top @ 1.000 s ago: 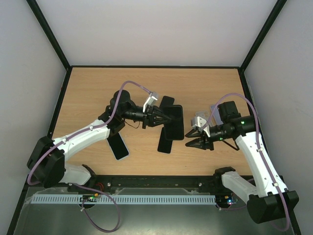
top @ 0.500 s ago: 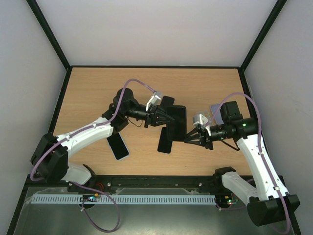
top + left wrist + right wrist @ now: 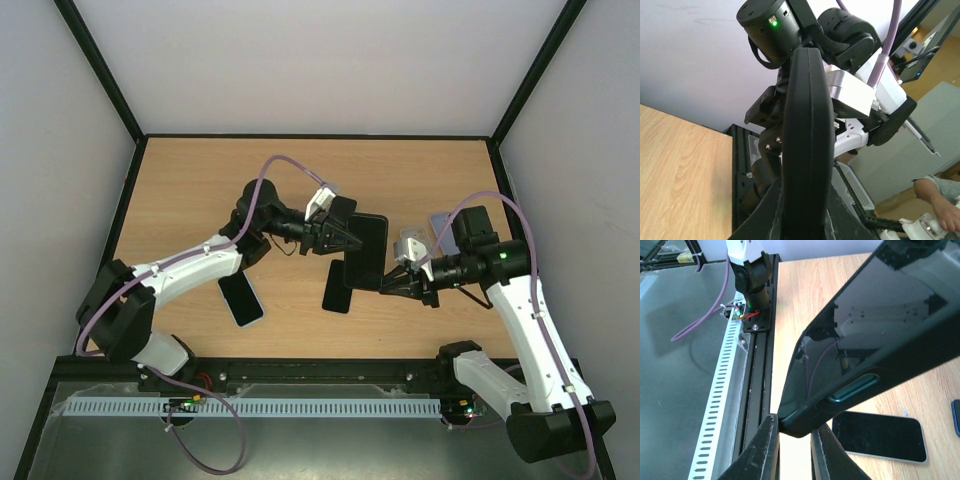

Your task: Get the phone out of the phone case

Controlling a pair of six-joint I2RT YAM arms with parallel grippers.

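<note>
A dark phone in its black phone case (image 3: 366,250) hangs above the table, held between both arms. My left gripper (image 3: 336,238) is shut on its left long edge. In the left wrist view the phone case (image 3: 807,135) stands edge-on between the fingers of the left gripper (image 3: 802,222). My right gripper (image 3: 386,285) pinches the lower right corner. The right wrist view shows that corner of the phone case (image 3: 840,385), with its teal side button, between the fingers of the right gripper (image 3: 794,440). The phone's screen (image 3: 875,325) sits inside the case.
Other phones lie on the wooden table: a white-edged one (image 3: 241,298) by the left arm, a black one (image 3: 337,290) below the held case, another black one (image 3: 344,207) behind it, and a bluish one (image 3: 440,224) under the right arm. A black rail (image 3: 759,305) borders the near edge.
The left arm carried the cased phone a little to the right. The right gripper stayed about where it was, by the case's lower corner and its jaws closed on it.
</note>
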